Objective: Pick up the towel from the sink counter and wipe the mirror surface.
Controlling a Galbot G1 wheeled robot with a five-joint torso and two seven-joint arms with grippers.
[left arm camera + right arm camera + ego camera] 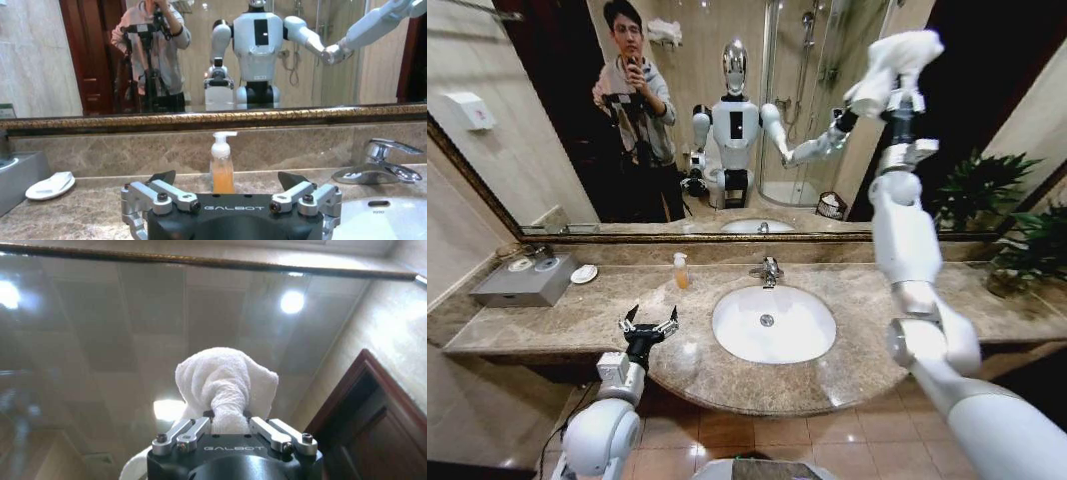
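Lighting was warm and pretty bright overall. Ceiling spots glared off the mirror (133,340) in the right wrist view, the head view bent hard at its edges, and the doorway stayed dark.

1. I see the mirror (577,120) on the wall behind the sink counter (677,350).
2. The basin (772,325) sits in the counter, the faucet (768,270) behind it.
3. The soap bottle (680,270) stands left of the faucet.
4. The dish (583,274) lies further left, beside the box (522,283).
5. The plants (1012,220) stand at the counter's right end.
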